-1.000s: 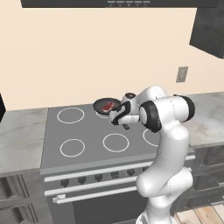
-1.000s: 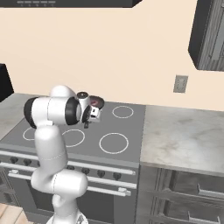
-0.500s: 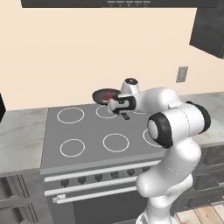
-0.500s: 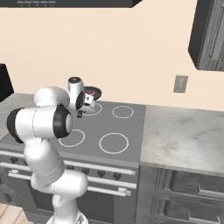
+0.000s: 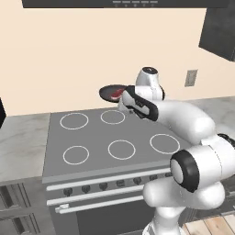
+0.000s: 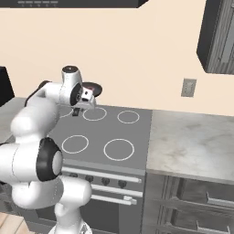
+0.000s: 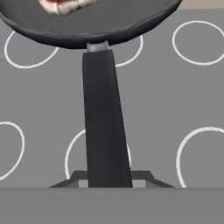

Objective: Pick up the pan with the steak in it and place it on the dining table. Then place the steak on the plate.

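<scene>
Claw (image 7: 107, 181) pinched tight on the long black handle of the pan (image 7: 94, 26), and that pan rides in the air, clear of the stove top (image 7: 175, 100)! Both dark finger tips are mostly hidden: the handle runs straight down between them, so just their shoulders peek out either side.

Out past the claw, at the far end of the handle, sits the round black bowl of the pan, its upper part cut off by the hand view's edge. Inside it, the steak (image 7: 65, 5) is barely there, a sliver of red and pale marbling with the rest sliced away by the frame.

From the left base view the pan (image 5: 112, 93) floats ahead of the claw (image 5: 130, 100) above the back burners, with the steak (image 5: 116, 94) a small reddish smear in it, hard to make out. In the right base view the wrist covers most of the pan (image 6: 93, 87), leaving only a dark edge, and the claw (image 6: 86, 96) is a blur of dark and white.

Under the claw lie white burner rings on the grey stove top (image 5: 96, 137), well below the pan.
</scene>
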Controlling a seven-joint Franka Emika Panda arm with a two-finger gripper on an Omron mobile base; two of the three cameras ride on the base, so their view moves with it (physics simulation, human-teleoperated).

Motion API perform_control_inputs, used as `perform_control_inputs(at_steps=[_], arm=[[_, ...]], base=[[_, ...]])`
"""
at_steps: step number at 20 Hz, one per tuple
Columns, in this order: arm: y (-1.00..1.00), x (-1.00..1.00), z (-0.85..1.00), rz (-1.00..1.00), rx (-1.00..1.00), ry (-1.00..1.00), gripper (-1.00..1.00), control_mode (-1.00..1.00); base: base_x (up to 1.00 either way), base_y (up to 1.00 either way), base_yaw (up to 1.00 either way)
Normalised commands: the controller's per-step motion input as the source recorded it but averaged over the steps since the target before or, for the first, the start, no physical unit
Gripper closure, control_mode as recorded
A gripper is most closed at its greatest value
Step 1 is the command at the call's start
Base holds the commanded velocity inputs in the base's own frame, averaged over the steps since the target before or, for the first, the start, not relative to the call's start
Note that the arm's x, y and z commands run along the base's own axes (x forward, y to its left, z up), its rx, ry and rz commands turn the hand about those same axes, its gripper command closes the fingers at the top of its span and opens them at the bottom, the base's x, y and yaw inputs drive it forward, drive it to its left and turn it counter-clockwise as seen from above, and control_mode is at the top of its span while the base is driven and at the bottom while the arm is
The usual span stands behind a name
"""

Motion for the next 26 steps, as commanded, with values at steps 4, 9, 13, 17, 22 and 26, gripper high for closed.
perform_control_inputs(at_steps=[4, 9, 13, 17, 22, 26], arm=[[-0.13, -0.95, 0.68, 0.07, 0.00, 0.00, 1.00, -1.00], [-0.10, -1.00, 0.48, 0.09, 0.00, 0.02, 1.00, -1.00], [-0.07, -0.98, 0.27, 0.12, 0.00, 0.06, 1.00, -1.00], [-0.10, -0.95, 0.11, 0.15, 0.00, 0.05, 1.00, -1.00], [-0.06, -0.88, -0.08, 0.20, 0.01, 0.00, 1.00, -1.00], [-0.01, -0.75, -0.26, 0.21, 0.05, -0.03, 1.00, -1.00]], base=[[0.00, 0.00, 0.00], [0.00, 0.00, 0.00], [0.00, 0.00, 0.00], [0.00, 0.00, 0.00], [0.00, 0.00, 0.00], [0.00, 0.00, 0.00]])
